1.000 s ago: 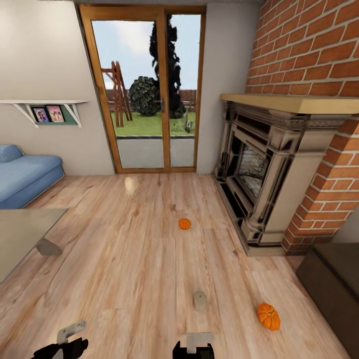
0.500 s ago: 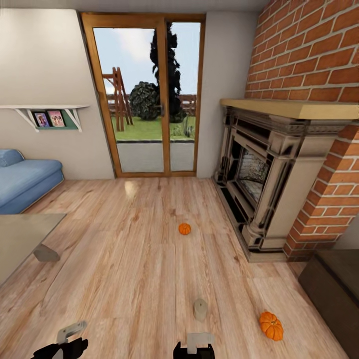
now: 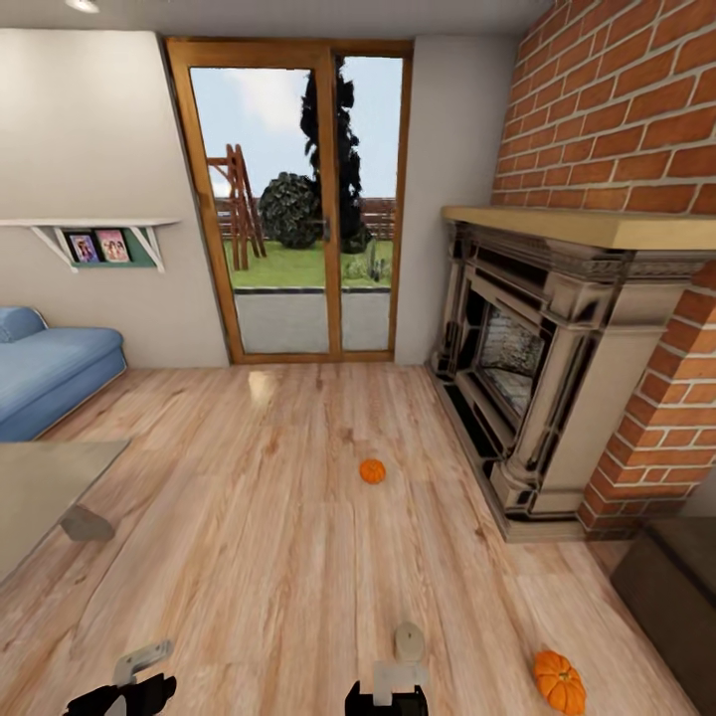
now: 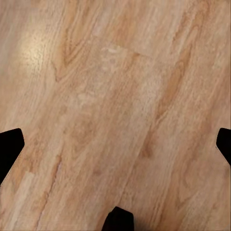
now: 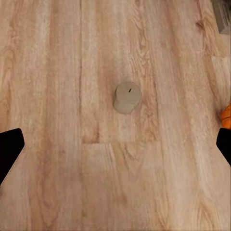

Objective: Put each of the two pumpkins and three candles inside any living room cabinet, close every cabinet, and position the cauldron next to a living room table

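One small orange pumpkin [image 3: 373, 471] sits on the wood floor mid-room, and a second pumpkin [image 3: 558, 680] lies nearer, at the right, close to the dark brown cabinet [image 3: 676, 587]. A stubby grey-beige candle [image 3: 408, 641] stands upright on the floor just beyond my right arm. In the right wrist view the candle [image 5: 127, 97] is ahead of my right gripper [image 5: 115, 147], which is open and empty, and the pumpkin [image 5: 226, 115] peeks in at the edge. My left gripper [image 4: 115, 144] hangs open over bare floorboards. The cauldron is out of view.
A brick fireplace [image 3: 537, 368] with a beige mantel fills the right side. A glass patio door [image 3: 298, 199] is straight ahead. At the left are a blue sofa [image 3: 50, 363], a wall shelf [image 3: 99, 234] and a low table [image 3: 40, 477].
The whole view has shifted: the candle and both pumpkins sit lower in the picture and the cabinet further right, so the camera has advanced. Both arms keep their pose.
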Controlling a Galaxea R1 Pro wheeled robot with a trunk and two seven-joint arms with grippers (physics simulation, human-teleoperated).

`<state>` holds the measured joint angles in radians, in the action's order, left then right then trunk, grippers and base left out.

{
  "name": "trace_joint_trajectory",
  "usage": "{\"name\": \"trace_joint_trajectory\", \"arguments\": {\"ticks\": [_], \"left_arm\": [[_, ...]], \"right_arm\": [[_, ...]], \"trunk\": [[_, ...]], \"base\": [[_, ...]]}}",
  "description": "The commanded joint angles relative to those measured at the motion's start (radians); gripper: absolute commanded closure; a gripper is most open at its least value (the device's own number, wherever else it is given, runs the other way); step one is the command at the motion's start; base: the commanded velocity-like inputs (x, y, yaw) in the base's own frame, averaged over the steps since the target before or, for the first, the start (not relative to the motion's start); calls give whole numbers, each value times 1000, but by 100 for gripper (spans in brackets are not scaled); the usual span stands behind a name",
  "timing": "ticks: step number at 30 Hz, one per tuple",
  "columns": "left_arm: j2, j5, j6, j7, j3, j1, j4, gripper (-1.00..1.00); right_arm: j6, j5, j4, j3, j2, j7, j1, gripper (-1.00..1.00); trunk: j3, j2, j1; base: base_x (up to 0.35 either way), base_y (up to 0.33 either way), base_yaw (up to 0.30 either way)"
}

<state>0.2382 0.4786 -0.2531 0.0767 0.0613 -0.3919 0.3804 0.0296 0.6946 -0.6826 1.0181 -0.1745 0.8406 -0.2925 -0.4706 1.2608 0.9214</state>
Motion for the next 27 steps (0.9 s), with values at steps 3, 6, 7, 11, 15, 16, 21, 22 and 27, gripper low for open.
{"name": "trace_joint_trajectory", "arguments": {"ticks": [3,6,7,11,15,16,21,22,27], "left_arm": [[0,0,0,0,0,0,0,-100],[-2,0,0,1,0,0,0,-100],[-5,0,0,1,0,0,0,-100],[-9,-1,1,1,0,0,0,-100],[-10,-1,6,0,0,0,0,-100],[-11,-1,7,0,0,0,0,-100],[-10,0,8,0,0,0,0,-100],[-10,0,8,0,0,0,0,-100],[-10,3,5,0,-2,0,2,-100]], "right_arm": [[0,-2,1,2,0,-1,1,-100],[1,-1,0,1,0,0,1,-100],[1,-1,0,1,0,0,1,-100],[1,-1,0,2,0,0,0,-100],[1,-1,0,3,0,0,1,-100],[1,-1,0,3,0,0,1,-100],[1,-1,0,2,0,0,0,-100],[1,-1,0,2,0,0,0,-100],[0,-1,0,0,0,0,0,-100]], "trunk": [[2,0,0],[2,0,0],[2,0,0],[2,0,0],[2,0,0],[2,0,0],[2,0,0],[2,0,0],[2,0,0]], "base": [[287,19,-22],[303,3,-6],[316,1,-2],[323,0,-1],[326,0,0],[327,0,0],[179,0,0],[52,0,0],[18,0,0]]}}
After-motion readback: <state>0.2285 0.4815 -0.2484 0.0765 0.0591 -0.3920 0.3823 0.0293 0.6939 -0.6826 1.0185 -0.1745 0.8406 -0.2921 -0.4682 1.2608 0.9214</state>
